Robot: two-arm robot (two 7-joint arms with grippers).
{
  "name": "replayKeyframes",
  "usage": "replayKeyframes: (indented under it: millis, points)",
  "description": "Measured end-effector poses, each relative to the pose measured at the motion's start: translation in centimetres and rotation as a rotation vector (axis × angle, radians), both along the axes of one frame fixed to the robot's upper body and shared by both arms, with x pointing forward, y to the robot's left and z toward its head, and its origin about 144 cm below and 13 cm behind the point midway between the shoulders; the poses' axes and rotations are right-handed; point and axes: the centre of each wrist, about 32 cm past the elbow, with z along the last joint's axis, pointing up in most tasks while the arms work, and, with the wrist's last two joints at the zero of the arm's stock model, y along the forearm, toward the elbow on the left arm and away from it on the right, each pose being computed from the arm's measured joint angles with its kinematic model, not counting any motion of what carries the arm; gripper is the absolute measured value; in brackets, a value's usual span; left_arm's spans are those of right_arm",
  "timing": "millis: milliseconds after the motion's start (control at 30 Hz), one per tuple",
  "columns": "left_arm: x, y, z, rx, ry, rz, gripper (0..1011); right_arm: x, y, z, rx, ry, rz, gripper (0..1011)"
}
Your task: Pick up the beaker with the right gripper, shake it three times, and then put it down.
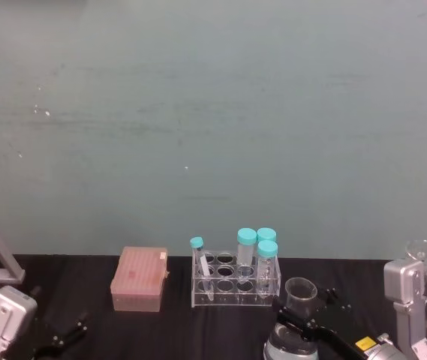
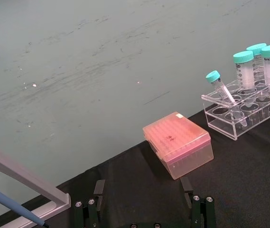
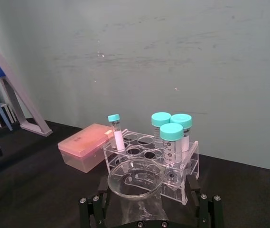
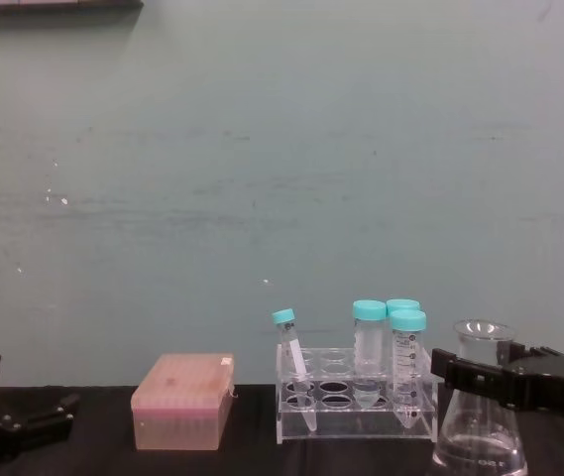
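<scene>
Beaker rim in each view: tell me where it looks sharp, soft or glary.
Right wrist view: the beaker rim is large, fairly crisp, with faint white highlights. Head view: small, soft, no strong glare. Chest view: clear outline against the wall, the right gripper dark at its neck.

Beaker (image 4: 480,416): clear glossy glass. Tube rack (image 4: 351,402): clear plastic. Tip box (image 2: 178,144): translucent pink plastic. Tabletop (image 2: 248,180): matt black.

The tube rack (image 1: 236,279) stands on the table (image 1: 85,274) near the wall, with the tip box (image 1: 139,279) to its left. Three capped tubes (image 1: 266,262) sit upright at the rack's right end and a slimmer tube (image 1: 202,268) leans at its left end. The beaker (image 1: 299,315) is in front of the rack's right end, its neck between the right gripper's (image 4: 472,375) jaws. The left gripper (image 1: 69,331) sits at the near left, in front of the tip box.
</scene>
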Motion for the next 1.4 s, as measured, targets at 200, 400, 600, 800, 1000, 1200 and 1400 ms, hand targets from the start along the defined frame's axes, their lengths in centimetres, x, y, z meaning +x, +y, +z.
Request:
replayKeyframes:
  millis: [200,400,600,800,1000,1200,1400]
  points:
    - [0.0,0.0,0.0,0.000,0.000,0.000,1000,-0.3,-0.1,0.0,0.008,0.000,0.009,1000]
    - [0.0,0.0,0.0,0.000,0.000,0.000,1000,-0.6,-0.3,0.1,0.023,-0.021,0.014,1000]
    - [0.0,0.0,0.0,0.000,0.000,0.000,1000,-0.6,-0.6,0.2,0.052,-0.066,0.027,1000]
    - [0.0,0.0,0.0,0.000,0.000,0.000,1000,-0.5,-0.8,0.3,0.092,-0.143,0.029,1000]
    - [0.0,0.0,0.0,0.000,0.000,0.000,1000,-0.5,-0.8,0.6,0.082,-0.243,-0.101,1000]
    - [0.0,0.0,0.0,0.000,0.000,0.000,1000,-1.1,-0.9,0.6,-0.082,-0.166,-0.412,1000]
    - [0.0,0.0,0.0,0.000,0.000,0.000,1000,-1.5,-1.3,0.0,-0.107,-0.055,-0.543,1000]
